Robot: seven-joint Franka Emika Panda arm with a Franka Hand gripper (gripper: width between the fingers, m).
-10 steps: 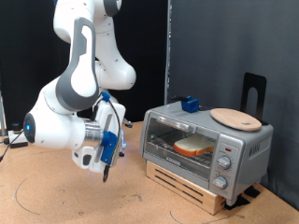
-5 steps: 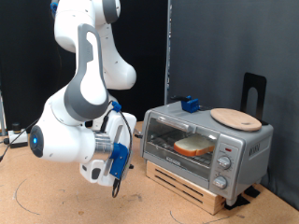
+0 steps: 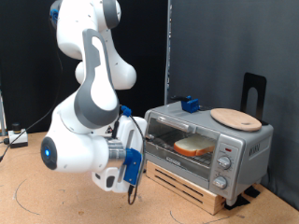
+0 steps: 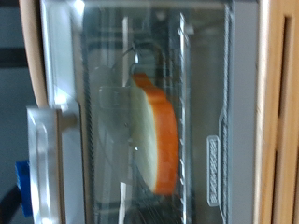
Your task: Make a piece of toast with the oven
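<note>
The piece of toast (image 3: 193,146) sits on the rack inside the oven (image 3: 206,142), behind the closed glass door. The gripper (image 3: 134,193) hangs low by the oven's front, toward the exterior view's left — it is open. It's close to the wooden slat base (image 3: 192,184) — a careless swing could knock it.

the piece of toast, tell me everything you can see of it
The piece of toast is a flat slice with a pale tan face and an orange-brown crust. It lies on the wire rack inside the oven, seen through the closed glass door. Nothing else touches it; the gripper hangs outside, at the exterior view's left of the oven.
</note>
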